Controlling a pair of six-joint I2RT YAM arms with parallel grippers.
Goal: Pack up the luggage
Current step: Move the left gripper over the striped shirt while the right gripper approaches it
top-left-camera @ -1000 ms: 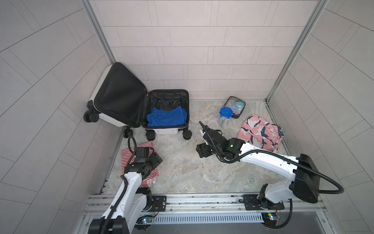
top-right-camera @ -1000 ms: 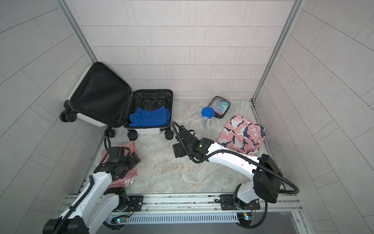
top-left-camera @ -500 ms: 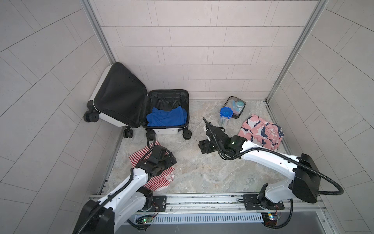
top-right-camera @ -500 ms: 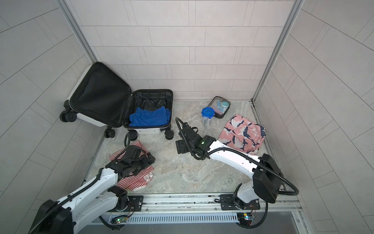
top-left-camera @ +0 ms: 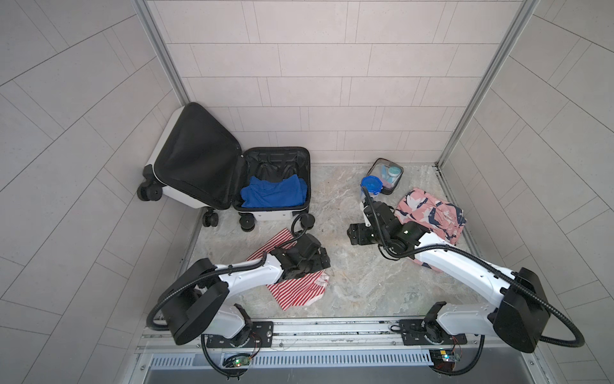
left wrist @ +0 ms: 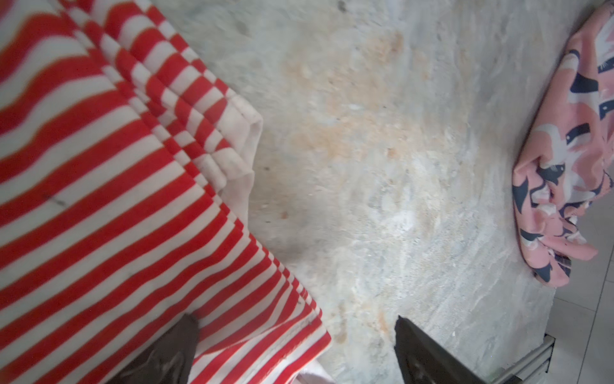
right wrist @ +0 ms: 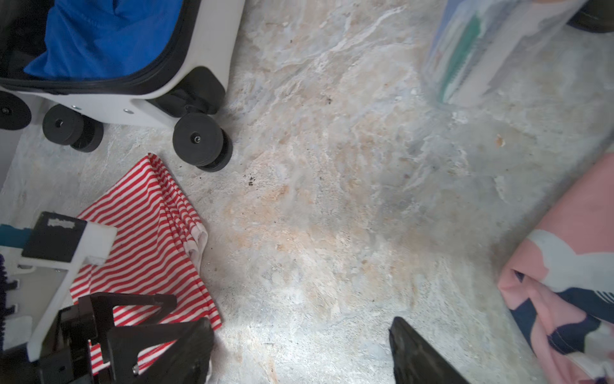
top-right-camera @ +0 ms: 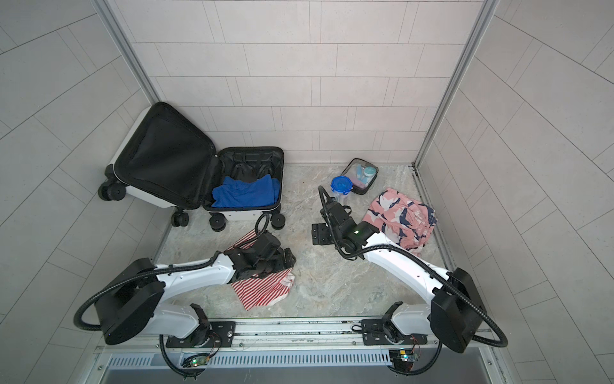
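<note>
Probably treat the luggage (top-left-camera: pixel 196 159), open at the far-left corner of the worktop (top-left-camera: pixel 365 282), as stiff and apt to roll, gripping its rim, with left claw (left wrist: pixel 295 349) spread over the edge of the striped shirt (top-left-camera: pixel 299 292), right claw (right wrist: pixel 299 342) spread above bare worktop.

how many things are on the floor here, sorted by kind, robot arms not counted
luggage: 1
garments: 3 (blue garment inside the luggage, red-striped garment, pink patterned garment)
toiletry pouch: 1
blue-lidded container: 1
total: 6
</note>
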